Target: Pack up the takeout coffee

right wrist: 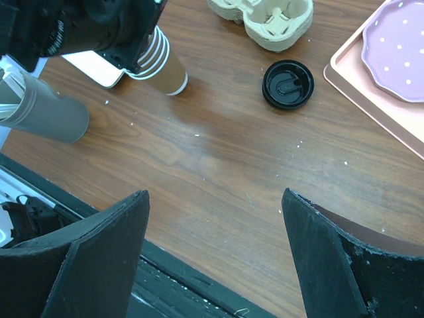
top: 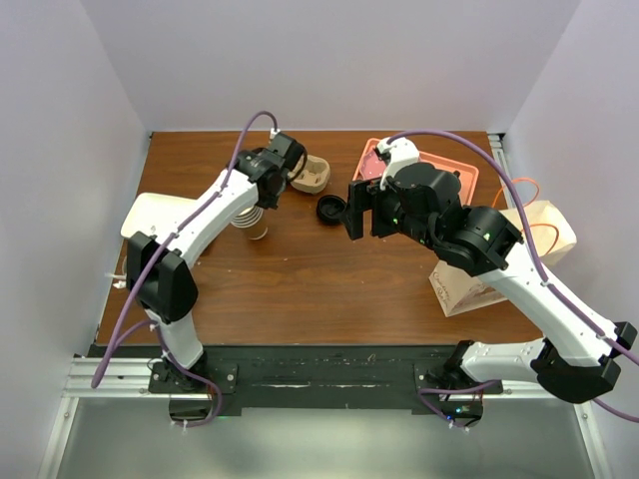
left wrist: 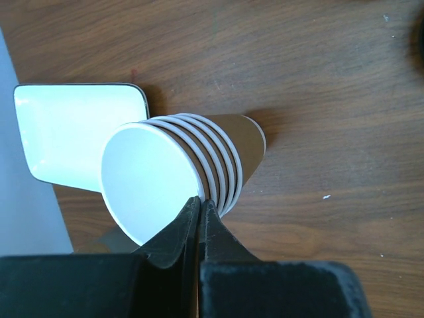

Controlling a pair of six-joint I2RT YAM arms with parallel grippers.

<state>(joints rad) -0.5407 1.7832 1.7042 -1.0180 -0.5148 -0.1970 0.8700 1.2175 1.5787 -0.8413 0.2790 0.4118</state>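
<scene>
Starting with the table (top: 300, 289), you have the paper bag (top: 469, 284) at its right side, partly under the right arm, the pink tray (top: 464, 178) at the far right, and the pulp carrier (top: 312, 176) at the far middle.

No finished takeout coffee shows — its parts lie separate. Tan-sided cups are nested in a stack (left wrist: 225, 159) near the left side, with the long axis roughly upright and the mouths facing the left wrist camera. The black lid (top: 330, 211) lies flat and alone on the wood, between the carrier and the right arm's tool.

Your left gripper (left wrist: 199, 205) comes onto the stack from above. Its fingers are drawn together at the rim of the top cup (left wrist: 146, 185), seemingly one inside the wall and one outside, so I judge it pinched on that cup.

Your right gripper (right wrist: 215, 195) hovers over the table with its fingers wide apart, holding nothing. The lid lies just beyond them, a little right of their centreline — that arm is much the nearer to it.

The coming move, I'd guess, turns on drawing the top cup off along the stack's axis.
</scene>
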